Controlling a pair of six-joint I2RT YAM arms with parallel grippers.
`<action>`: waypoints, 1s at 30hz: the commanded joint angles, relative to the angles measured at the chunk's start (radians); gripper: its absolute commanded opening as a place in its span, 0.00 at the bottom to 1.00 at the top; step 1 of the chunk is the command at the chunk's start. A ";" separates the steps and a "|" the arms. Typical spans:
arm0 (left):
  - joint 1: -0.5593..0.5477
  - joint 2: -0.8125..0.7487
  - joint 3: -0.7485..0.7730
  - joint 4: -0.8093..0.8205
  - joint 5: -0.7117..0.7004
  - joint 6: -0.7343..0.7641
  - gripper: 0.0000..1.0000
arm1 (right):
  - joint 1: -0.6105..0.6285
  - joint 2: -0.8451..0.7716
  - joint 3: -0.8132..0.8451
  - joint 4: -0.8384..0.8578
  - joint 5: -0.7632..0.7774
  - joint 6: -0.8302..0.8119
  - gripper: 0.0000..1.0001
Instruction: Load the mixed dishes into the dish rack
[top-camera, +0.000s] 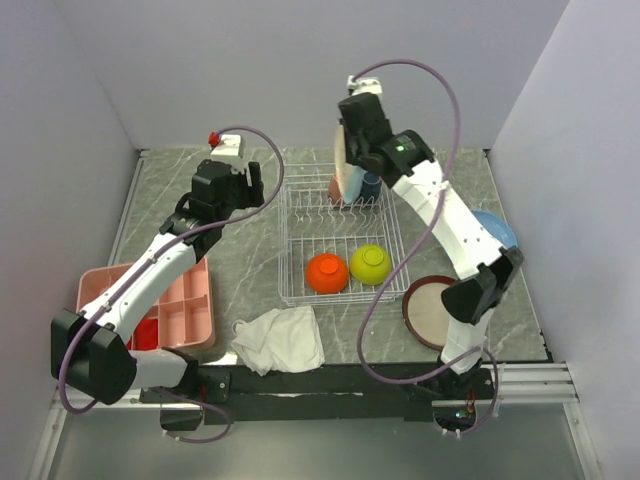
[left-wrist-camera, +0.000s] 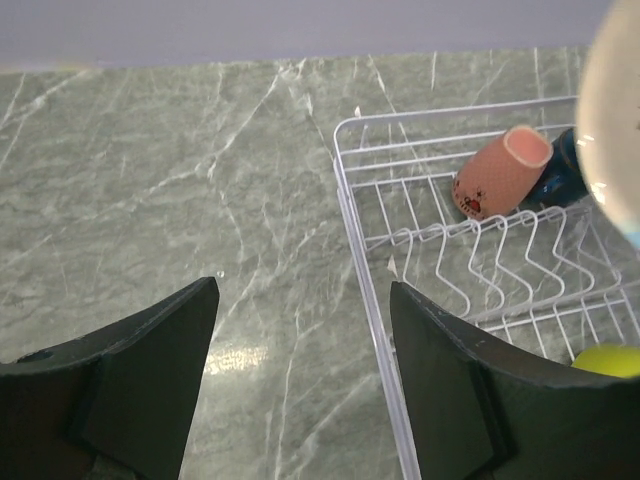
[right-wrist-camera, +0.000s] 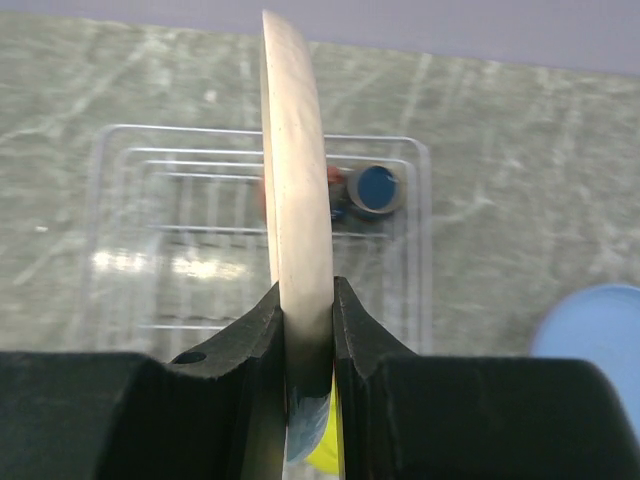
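We find the right gripper (right-wrist-camera: 305, 305) clamped on the large cream-and-blue plate (right-wrist-camera: 295, 150), held on edge over the dish rack (top-camera: 287, 250) at centre frame in the top view. The left gripper (left-wrist-camera: 302, 292) stands wide and empty left of the rack; orange bowl (top-camera: 327, 272) and lime-green bowl (top-camera: 369, 263) sit inside.
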 joint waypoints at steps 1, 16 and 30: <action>-0.001 -0.028 -0.009 0.010 -0.007 -0.009 0.76 | 0.056 0.057 0.150 0.133 0.115 0.082 0.00; 0.009 -0.063 -0.069 0.027 -0.036 -0.015 0.77 | 0.159 0.212 0.236 0.085 0.106 0.201 0.00; 0.011 -0.079 -0.092 0.036 -0.028 -0.023 0.77 | 0.187 0.249 0.195 0.061 0.083 0.236 0.00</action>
